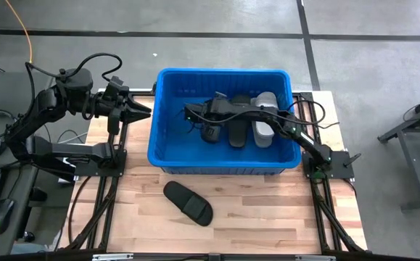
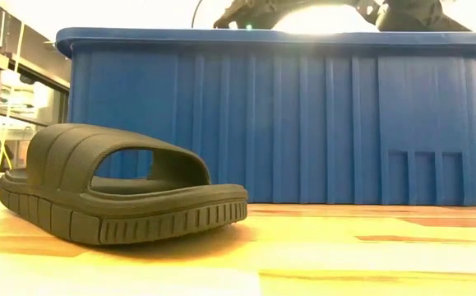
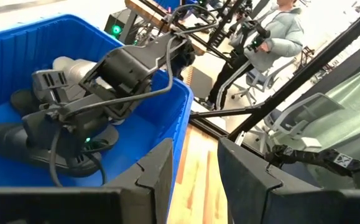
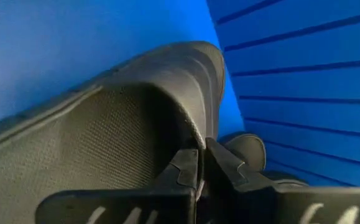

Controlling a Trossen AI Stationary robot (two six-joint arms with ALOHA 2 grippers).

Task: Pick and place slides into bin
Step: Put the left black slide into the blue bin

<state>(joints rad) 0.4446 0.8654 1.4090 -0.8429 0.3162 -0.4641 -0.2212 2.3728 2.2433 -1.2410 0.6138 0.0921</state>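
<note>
The blue bin (image 1: 167,156) stands mid-table. Inside it a light grey slide (image 1: 265,119) and a black slide (image 1: 237,132) lie side by side. My right gripper (image 4: 201,165) reaches down into the bin from the table's right and is shut on another black slide (image 4: 105,124). One more black slide (image 1: 188,203) rests sole-down on the table in front of the bin. My left gripper (image 3: 195,180) stands only slightly open and raised beside the bin's left rim, with nothing between its fingers. My right gripper pinches the edge of the black slide's ribbed strap (image 4: 195,134) between its two fingers. The fingers slant down into the bin from the table's right. The slide is inside the bin, near its wall (image 4: 291,62). Whether it rests on the bin's floor I cannot tell.
The bin's tall wall (image 2: 303,123) stands just behind the black slide on the table (image 2: 122,197). Bare wood lies in front of the bin, to the right of that slide. A person (image 3: 279,31) stands in the room beyond the table.
</note>
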